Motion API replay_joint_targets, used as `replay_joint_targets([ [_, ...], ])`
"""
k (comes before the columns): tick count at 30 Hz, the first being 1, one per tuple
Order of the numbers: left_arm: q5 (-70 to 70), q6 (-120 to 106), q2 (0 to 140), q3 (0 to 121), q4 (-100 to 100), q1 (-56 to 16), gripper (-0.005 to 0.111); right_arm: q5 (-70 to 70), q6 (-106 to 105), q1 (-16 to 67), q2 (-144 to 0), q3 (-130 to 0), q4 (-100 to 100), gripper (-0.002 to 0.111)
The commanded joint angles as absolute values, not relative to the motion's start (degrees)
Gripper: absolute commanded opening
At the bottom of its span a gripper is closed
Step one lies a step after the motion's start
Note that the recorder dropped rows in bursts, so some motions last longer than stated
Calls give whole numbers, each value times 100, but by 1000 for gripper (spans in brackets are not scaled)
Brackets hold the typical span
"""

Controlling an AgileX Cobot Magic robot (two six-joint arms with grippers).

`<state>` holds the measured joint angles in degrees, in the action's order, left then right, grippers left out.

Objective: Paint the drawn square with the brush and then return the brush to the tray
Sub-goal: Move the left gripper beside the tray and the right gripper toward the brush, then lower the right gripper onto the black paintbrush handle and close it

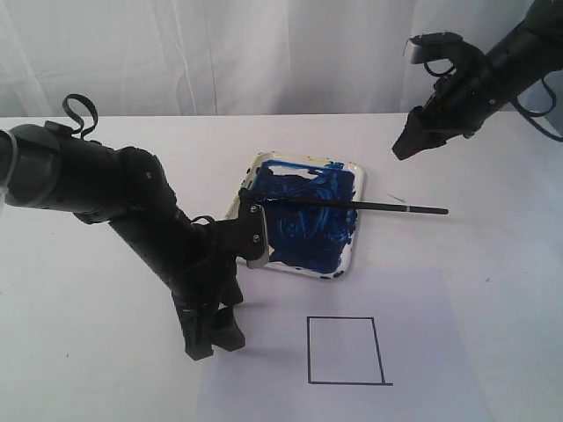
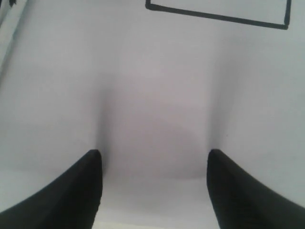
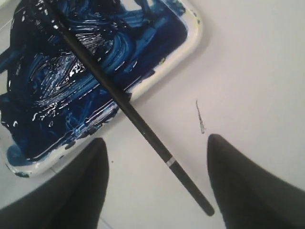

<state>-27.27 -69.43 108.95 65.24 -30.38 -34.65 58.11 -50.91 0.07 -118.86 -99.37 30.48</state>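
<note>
Black and thin, the brush (image 1: 352, 204) lies across the tray (image 1: 363, 180), its tip in blue paint and its handle poking over the rim. The drawn square (image 1: 345, 350) is blank. The left gripper (image 1: 211, 343) and the right gripper (image 1: 405, 148) both have fingers wide apart, holding nothing.

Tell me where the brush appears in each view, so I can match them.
Exterior view: the brush lies across the tray, handle sticking out over its right rim.
Left wrist view: not in it.
Right wrist view: the brush runs diagonally from the tray out over its rim.
Shared landmark: the tray, in the exterior and right wrist views.
</note>
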Motion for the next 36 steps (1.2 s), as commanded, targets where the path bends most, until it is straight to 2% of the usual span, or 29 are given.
replay_joint_targets([
  [1,-2787,-6944,10875,6466,-3122,-3497,66,5870,-6730,0,-12015,-9996,3471,56],
  [36,-2732,-6944,11207,6466,-3038,-3497,66,5763,-9382,0,-13472,-9986,4555,55],
])
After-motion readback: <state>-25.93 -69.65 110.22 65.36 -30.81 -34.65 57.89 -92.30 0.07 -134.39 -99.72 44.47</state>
